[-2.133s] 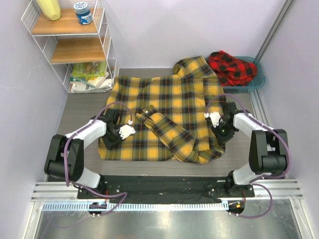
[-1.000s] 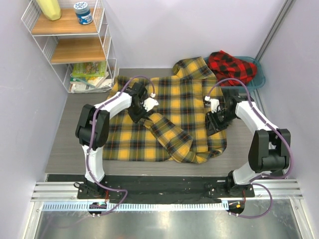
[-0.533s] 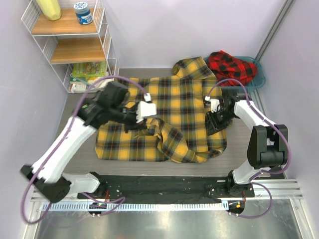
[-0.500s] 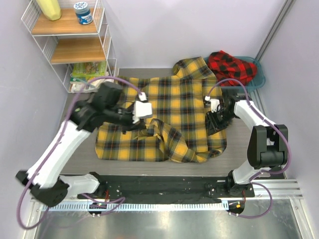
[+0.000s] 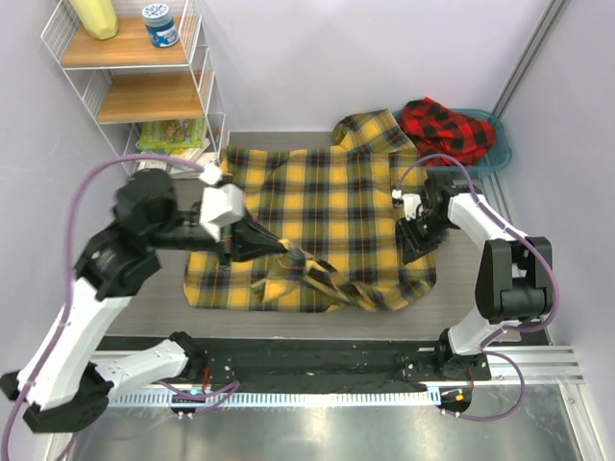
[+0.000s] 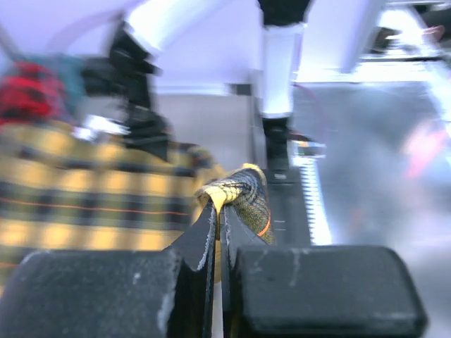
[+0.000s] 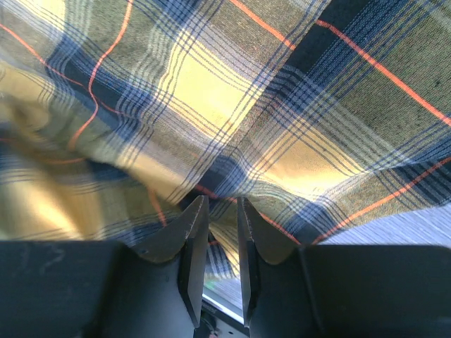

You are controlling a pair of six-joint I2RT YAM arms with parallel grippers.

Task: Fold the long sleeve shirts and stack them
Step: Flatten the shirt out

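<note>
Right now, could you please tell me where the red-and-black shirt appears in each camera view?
Top external: the red-and-black shirt lies heaped in the teal basin, upper right.
Left wrist: the red-and-black shirt is a blurred patch at the left edge, upper half.
Right wrist: not in view.
Shared landmark: the yellow-and-black shirt, seen in all three views.

The left pincer (image 6: 217,211) is clamped on a bunched fold of the yellow-and-black shirt (image 6: 84,190), whose checked cloth spreads blurred to the left, with the red-and-black shirt (image 6: 25,91) at the far upper left.
</note>
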